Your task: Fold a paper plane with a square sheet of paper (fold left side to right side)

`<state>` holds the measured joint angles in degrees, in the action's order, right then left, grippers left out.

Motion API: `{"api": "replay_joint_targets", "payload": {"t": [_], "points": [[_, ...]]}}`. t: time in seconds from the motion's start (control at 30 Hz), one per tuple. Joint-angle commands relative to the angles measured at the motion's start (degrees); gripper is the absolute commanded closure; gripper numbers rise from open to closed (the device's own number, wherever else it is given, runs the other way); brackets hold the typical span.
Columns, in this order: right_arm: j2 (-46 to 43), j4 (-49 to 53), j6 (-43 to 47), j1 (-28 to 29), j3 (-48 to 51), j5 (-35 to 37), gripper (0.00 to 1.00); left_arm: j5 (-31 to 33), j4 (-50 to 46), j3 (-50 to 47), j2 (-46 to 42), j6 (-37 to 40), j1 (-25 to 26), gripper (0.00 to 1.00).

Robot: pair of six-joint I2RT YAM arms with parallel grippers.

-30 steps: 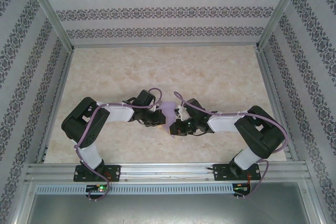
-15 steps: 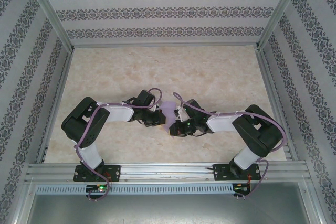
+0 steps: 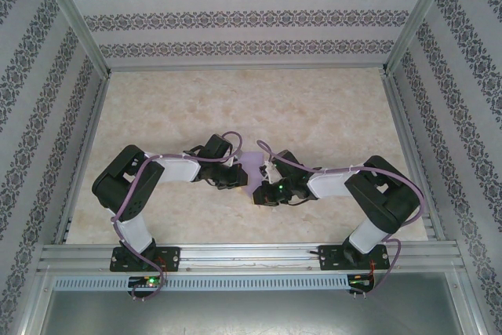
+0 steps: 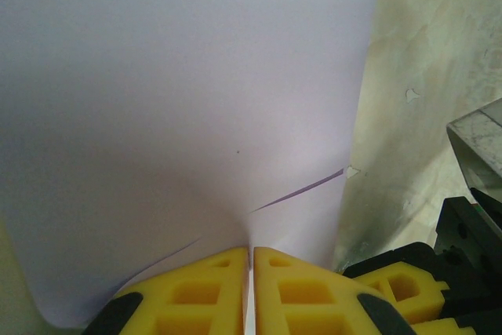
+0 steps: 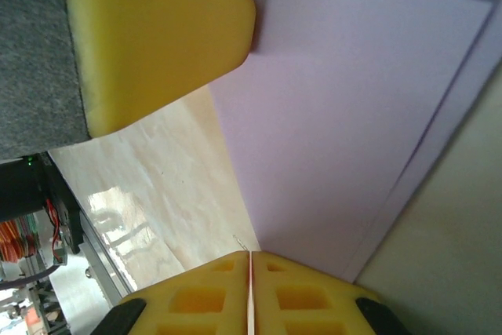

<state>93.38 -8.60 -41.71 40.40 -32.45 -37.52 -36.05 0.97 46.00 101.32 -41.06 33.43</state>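
At the centre of the top view, the square sheet of paper (image 3: 252, 164) lies over the marbled table (image 3: 329, 115), largely covered by both wrists. The left gripper (image 4: 251, 250) and the right gripper (image 5: 250, 253) each pinch its edge, jaws closed on it. Patterned walls (image 3: 235, 17) surround the table. The sheet's folds are hard to make out.

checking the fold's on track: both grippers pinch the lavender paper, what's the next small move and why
Probably ease the left gripper toward the right gripper, carrying its edge across. Both are shut on the lavender paper, held between them over the table, and the fold does not look pressed flat.
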Motion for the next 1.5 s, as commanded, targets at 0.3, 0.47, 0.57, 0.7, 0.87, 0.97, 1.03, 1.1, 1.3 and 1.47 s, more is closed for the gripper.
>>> {"api": "replay_joint_targets", "payload": {"t": [0.3,0.47,0.57,0.7,0.87,0.97,1.03,1.1,1.3,1.47], "points": [[-5.03,13.07,4.71,1.02,0.06,5.17,0.90,6.53,-4.22,-0.77,3.45,-0.76,0.61,0.88],[-8.32,20.03,8.26,1.08,0.17,5.70,0.90,6.48,-1.79,-1.70,3.25,-4.10,0.67,0.89],[-11.43,23.15,9.52,0.37,0.28,5.70,0.90,6.32,2.00,-3.60,3.12,-7.44,0.72,0.89],[-17.52,22.82,8.65,-1.79,0.54,4.96,0.90,7.28,3.60,-4.55,2.92,-9.17,1.09,0.89],[-18.49,17.14,6.12,-2.44,-0.36,5.48,0.95,7.44,3.21,-3.83,3.15,-8.91,1.81,0.89],[-14.52,13.44,4.86,-1.30,-1.92,6.63,0.99,7.80,2.69,-3.44,3.10,-8.66,2.00,0.89],[-11.51,11.50,4.16,-0.57,-3.06,7.48,1.00,7.88,2.52,-3.30,3.23,-8.45,1.99,0.89],[-8.53,9.84,3.67,-0.19,-4.20,7.90,1.00,7.93,2.16,-3.16,3.41,-8.19,1.99,0.89],[-3.15,9.39,3.31,0.48,-6.39,10.07,1.00,8.19,1.45,-2.74,3.60,-8.06,1.99,0.89],[-0.87,11.25,3.66,0.53,-6.60,10.80,1.00,8.39,0.80,-2.40,3.50,-7.85,1.99,0.89]]}}
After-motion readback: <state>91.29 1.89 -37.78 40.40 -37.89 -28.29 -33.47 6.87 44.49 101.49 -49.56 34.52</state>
